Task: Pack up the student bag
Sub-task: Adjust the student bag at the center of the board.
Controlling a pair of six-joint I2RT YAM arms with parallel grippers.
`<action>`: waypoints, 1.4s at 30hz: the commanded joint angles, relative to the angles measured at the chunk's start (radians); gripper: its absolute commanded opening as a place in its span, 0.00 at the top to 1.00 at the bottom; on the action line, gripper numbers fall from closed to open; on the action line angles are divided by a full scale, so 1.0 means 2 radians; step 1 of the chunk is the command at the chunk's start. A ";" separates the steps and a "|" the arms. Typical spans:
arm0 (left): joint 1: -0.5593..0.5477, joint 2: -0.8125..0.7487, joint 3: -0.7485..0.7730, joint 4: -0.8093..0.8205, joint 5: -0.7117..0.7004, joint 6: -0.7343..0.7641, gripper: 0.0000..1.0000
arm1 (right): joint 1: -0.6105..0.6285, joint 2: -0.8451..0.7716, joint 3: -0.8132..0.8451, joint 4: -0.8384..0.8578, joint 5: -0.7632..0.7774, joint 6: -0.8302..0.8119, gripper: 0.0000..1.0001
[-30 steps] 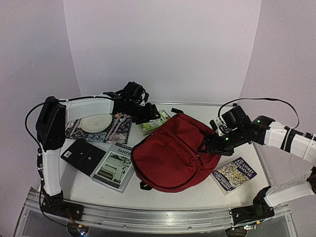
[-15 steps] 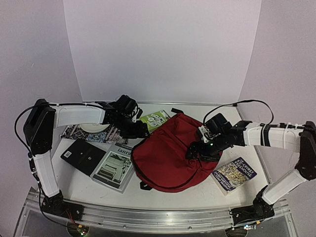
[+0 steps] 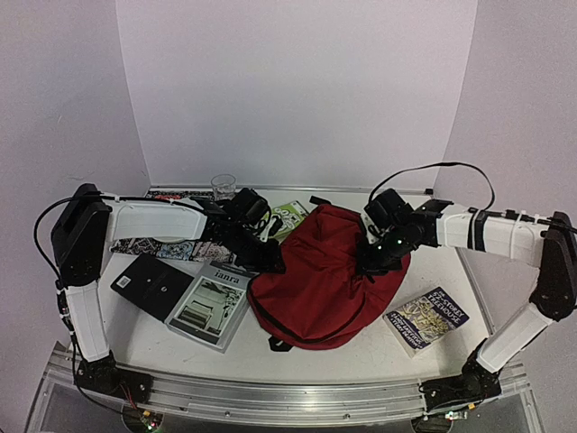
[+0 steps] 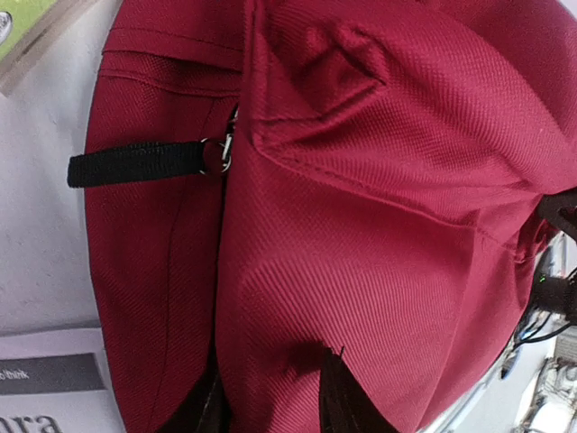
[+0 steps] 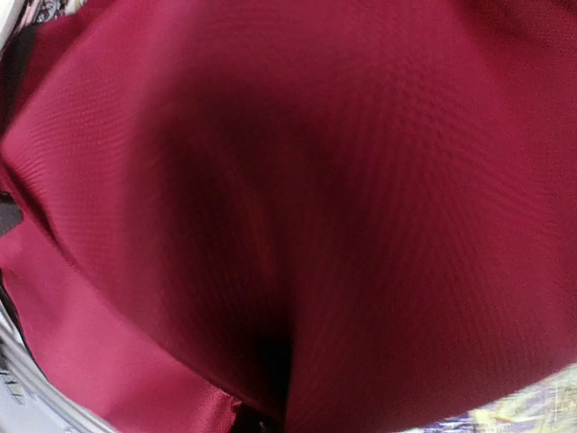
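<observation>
A white desk, closed in by pale wall panels, carries everything. The student bag is seen at its middle, slumped and dark red. To the left of it a magazine is laid with its corner just beside the bag, with a flat black case next to it and a patterned cloth behind, partly hidden by the left arm. A green booklet and a clear glass are found towards the back, and a book lies near the bag's right side. The left hand is pressed against the bag's left edge; in the wrist view its dark fingers stand apart over the red fabric, below a black zip pull. The right hand is buried in the bag's upper right, its fingers brought together on the cloth, which fills that wrist view.
</observation>
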State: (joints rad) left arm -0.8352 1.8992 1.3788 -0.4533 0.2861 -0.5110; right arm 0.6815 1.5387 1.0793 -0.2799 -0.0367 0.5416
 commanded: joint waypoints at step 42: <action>-0.057 -0.064 -0.073 0.215 -0.041 -0.145 0.44 | 0.029 -0.028 0.097 -0.081 0.079 -0.097 0.40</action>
State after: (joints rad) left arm -0.9960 1.8523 1.2889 -0.0445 0.2529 -0.7894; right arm 0.6881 1.4880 1.3184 -0.4108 0.1464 0.2582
